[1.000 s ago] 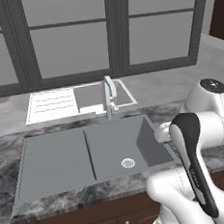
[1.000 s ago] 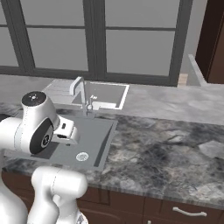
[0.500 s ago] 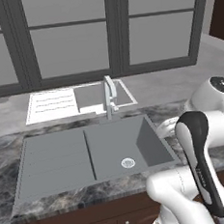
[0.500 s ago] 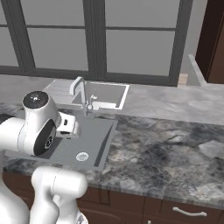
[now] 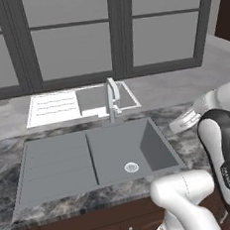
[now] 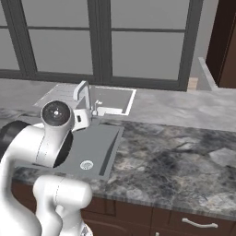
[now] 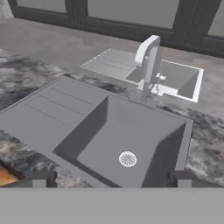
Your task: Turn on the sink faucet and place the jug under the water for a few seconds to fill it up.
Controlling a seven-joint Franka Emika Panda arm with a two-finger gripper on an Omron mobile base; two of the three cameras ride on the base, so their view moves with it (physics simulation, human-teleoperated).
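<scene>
Behind sink (image 7: 131, 131), slim grey sink faucet (image 7: 148, 65)

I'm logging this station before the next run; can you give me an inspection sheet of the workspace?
Surface: grey marbled counter, dry as far as seen.
Job's things: sink empty, drain visible; faucet upright behind the basin, no water running; jug nothing seen.
Clutter: none behind the sink, only its reflection in the backsplash; small orange patch at the hand view's lower left corner, unidentifiable.
Grippers: gripper aimed at the basin, fingers spread, holding nothing.
Cables: nothing seen.
Surroundings: dark-framed glass-door cabinets above, brown cabinets below.
</scene>
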